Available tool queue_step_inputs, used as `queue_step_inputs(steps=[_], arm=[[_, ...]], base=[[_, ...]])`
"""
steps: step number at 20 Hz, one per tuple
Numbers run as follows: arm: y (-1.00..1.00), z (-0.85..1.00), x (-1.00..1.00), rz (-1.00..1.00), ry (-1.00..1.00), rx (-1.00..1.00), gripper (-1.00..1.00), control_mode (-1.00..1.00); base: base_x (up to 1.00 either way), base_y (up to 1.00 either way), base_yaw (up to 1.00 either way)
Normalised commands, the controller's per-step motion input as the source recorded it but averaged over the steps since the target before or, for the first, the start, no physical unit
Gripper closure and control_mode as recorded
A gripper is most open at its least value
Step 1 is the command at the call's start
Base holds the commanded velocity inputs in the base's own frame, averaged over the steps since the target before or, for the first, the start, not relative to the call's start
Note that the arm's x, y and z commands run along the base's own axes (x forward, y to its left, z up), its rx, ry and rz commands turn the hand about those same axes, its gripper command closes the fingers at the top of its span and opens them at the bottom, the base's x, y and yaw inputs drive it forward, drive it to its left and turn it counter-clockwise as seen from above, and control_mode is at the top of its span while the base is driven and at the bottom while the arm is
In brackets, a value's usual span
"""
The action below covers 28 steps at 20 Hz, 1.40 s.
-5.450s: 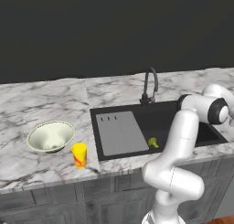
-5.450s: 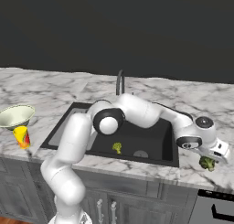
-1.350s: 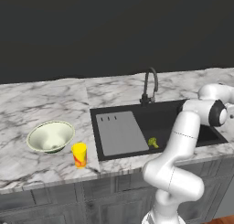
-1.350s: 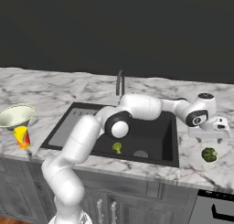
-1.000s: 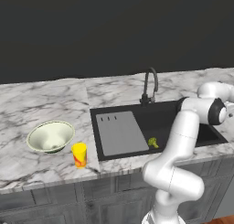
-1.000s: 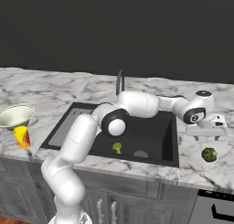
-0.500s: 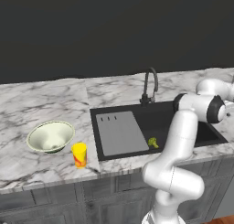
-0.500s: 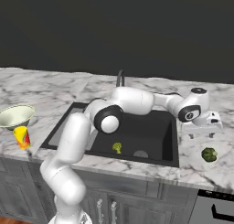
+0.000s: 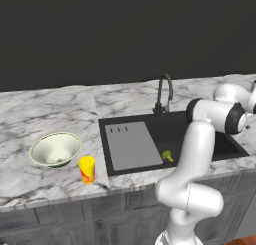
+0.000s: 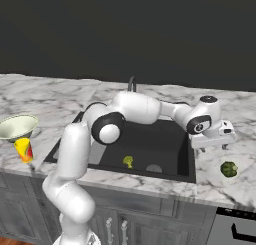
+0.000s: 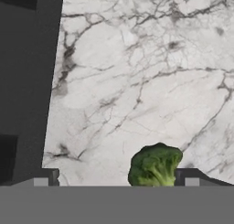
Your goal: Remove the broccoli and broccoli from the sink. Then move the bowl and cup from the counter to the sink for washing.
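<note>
Since a second ago our gripper [image 10: 223, 144] lifted leftward, jaws wide and empty, darker broccoli [image 10: 229, 169] on worktop [image 10: 240, 186] at lower right, below them.

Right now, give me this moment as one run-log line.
gripper: open, holding nothing, above counter | darker broccoli: on counter right of sink | yellowish broccoli: in sink | bowl, cup: on counter

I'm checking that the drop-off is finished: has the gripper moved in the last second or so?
Yes. In the right base view the open gripper has drawn back toward the sink, away from the darker broccoli lying on the counter.
</note>
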Motion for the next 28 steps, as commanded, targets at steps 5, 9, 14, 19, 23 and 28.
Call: queue_step_inputs(steps=[5, 9, 14, 19, 23, 28], arm=[[0.29, 0.07, -0.13, 0.1, 0.0, -0.01, -1.0, -1.0], [0.3, 0.12, -0.07, 0.1, 0.0, 0.0, -1.0, -1.0], [0.28, 0.13, -0.05, 0.09, 0.0, 0.0, -1.0, -1.0], [0.27, 0.14, 0.0, 0.08, 0.0, 0.0, -1.0, -1.0], [0.28, 0.1, -0.04, 0.07, 0.0, 0.0, -1.0, -1.0], [0.28, 0.1, -0.07, 0.08, 0.0, 0.0, -1.0, -1.0]], base=[[0.0, 0.0, 0.0], [0.0, 0.0, 0.0], [0.0, 0.0, 0.0], [0.0, 0.0, 0.0], [0.0, 0.0, 0.0], [0.0, 0.0, 0.0]])
